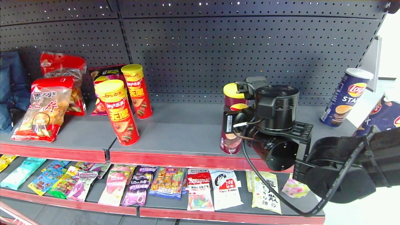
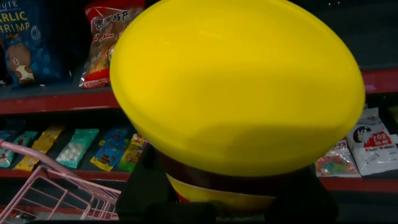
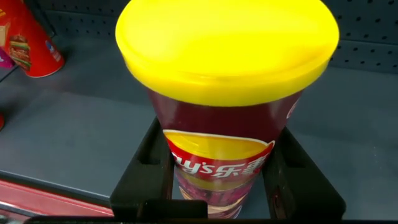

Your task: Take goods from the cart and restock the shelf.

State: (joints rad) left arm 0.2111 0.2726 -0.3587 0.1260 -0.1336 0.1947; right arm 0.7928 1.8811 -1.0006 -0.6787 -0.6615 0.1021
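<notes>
On the grey shelf (image 1: 187, 125), near its red front edge, the dark red can (image 1: 228, 143) stands upright. My right jaws are closed on its sides, below the yellow lid (image 3: 227, 50). I think it is light, stiff and smooth, so a soft squeeze on the round wall is best. My left jaws hold a second can (image 2: 236, 93) near the pink cart (image 2: 56, 193).

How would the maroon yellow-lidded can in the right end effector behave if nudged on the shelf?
Probably tippy: the maroon can is tall and narrow, close to the shelf's red front edge. On its side it would likely roll, being a cylinder. Its walls look rigid, not floppy.
</notes>
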